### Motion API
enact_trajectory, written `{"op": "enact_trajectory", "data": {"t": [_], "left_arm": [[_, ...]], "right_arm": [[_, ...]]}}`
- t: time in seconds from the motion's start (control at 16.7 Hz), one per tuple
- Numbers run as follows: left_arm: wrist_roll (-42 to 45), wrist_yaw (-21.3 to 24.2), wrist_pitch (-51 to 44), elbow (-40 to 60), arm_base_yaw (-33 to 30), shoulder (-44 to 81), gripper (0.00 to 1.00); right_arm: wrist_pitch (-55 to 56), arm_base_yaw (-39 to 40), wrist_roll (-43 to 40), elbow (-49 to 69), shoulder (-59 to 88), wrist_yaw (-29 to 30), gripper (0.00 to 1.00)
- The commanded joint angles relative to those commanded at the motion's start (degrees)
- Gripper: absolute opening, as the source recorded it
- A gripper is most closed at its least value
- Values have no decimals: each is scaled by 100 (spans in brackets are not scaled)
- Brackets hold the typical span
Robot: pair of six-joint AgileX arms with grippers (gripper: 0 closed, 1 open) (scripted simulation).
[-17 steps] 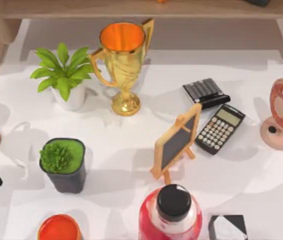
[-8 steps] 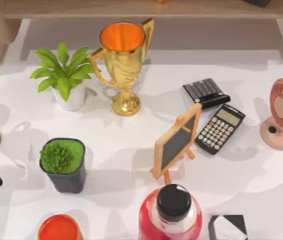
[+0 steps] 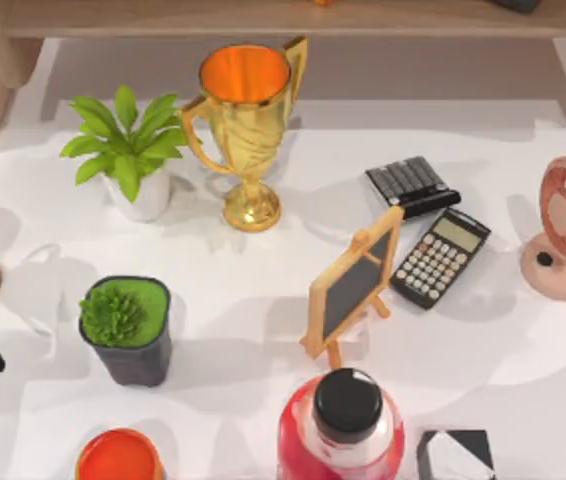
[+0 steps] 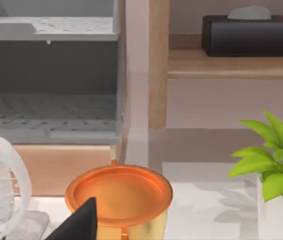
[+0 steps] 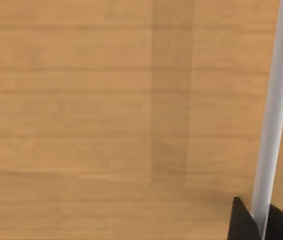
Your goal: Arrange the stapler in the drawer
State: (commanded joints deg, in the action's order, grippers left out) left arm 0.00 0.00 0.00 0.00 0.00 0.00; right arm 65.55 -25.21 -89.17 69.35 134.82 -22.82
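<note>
stapler (image 3: 412, 186): sitting at 1 o'clock, probably rigid, kinda slick, so I'm thinking grab across the narrow sides
right gripper (image 5: 259, 222): pinching the drawer handle (image 5: 274, 115)
left jaws: can't tell

The trophy (image 3: 246, 130) looks like polished gold metal, glossy, with an orange sheen inside its cup. The easel (image 3: 353, 285) has a pale wood frame around a matt slate board. The far shelf (image 3: 293, 17) is matt, faintly grained wood. The table (image 3: 263, 280) is smooth, matt white. The near bottle (image 3: 341, 430) looks glossy red under a matt black cap.
</note>
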Motion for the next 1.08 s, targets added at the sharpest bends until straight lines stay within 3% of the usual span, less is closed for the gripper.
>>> {"op": "enact_trajectory", "data": {"t": [0.48,1.08], "left_arm": [[0,0,0,0,0,0,100],[0,0,0,0,0,0,100]], "right_arm": [[775,-328,11,-1427,-626,-341,0],[1218,-575,14,-2150,-915,-591,0]]}}
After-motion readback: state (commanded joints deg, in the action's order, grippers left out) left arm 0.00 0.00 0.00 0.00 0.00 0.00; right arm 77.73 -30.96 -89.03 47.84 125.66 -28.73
